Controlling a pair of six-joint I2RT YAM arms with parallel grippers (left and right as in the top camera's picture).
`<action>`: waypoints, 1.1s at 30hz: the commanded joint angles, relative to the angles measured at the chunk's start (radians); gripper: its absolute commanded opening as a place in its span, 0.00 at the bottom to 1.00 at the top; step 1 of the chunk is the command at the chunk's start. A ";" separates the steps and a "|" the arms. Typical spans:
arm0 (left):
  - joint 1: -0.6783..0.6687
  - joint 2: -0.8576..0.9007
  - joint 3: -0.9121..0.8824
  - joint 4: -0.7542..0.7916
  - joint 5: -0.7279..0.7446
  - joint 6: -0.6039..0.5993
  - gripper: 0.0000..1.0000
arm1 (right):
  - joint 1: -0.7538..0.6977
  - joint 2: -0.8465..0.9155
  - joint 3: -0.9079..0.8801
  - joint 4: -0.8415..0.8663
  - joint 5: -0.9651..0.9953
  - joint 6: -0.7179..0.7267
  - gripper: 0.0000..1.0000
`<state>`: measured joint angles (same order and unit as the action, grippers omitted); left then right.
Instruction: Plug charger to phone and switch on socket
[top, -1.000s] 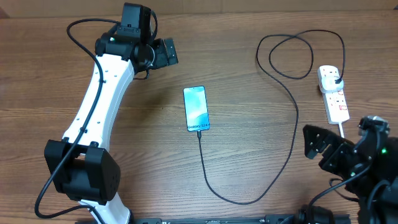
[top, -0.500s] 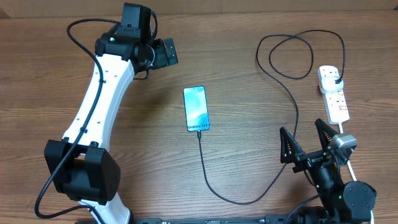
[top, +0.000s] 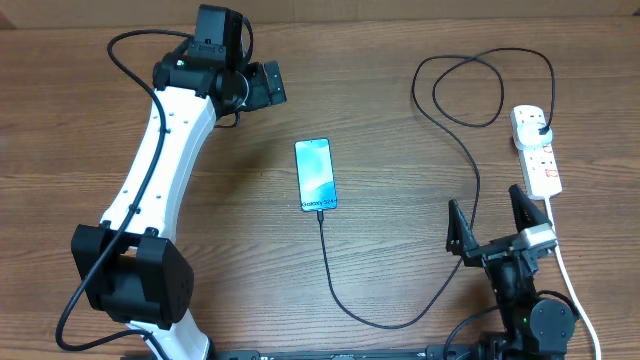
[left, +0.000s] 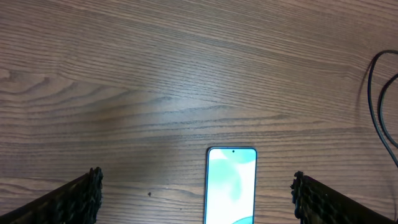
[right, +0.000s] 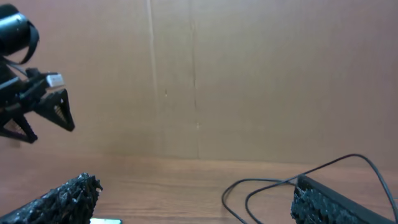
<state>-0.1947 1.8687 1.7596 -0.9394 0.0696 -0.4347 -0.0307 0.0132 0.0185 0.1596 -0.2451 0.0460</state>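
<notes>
Brown wood-grain surface (top: 400, 60) before a plain tan board wall (right: 249, 74).
Holds one lit blue-teal smartphone (top: 315, 175) at centre, one long thin black looped charger cable (top: 474, 200) reaching its near short edge, one white oblong power strip (top: 537, 152) at right; left pincer (top: 272, 84) and right pincer (top: 486, 212) both splayed wide, gripping nothing.

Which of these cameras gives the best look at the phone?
The overhead view: the whole phone shows, black cable at its near end. The left wrist view cuts off part of it; the right wrist view shows at most a sliver.
</notes>
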 joint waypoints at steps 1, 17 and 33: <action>0.005 0.008 0.010 0.002 -0.011 0.020 1.00 | 0.016 -0.010 -0.011 0.000 -0.003 -0.126 1.00; 0.005 0.008 0.010 0.002 -0.011 0.019 1.00 | 0.014 -0.010 -0.010 -0.241 0.124 -0.045 1.00; 0.005 0.008 0.010 0.002 -0.011 0.020 1.00 | 0.015 -0.010 -0.010 -0.239 0.113 -0.125 1.00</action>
<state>-0.1947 1.8687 1.7596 -0.9394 0.0696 -0.4347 -0.0227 0.0109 0.0185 -0.0834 -0.1310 -0.0677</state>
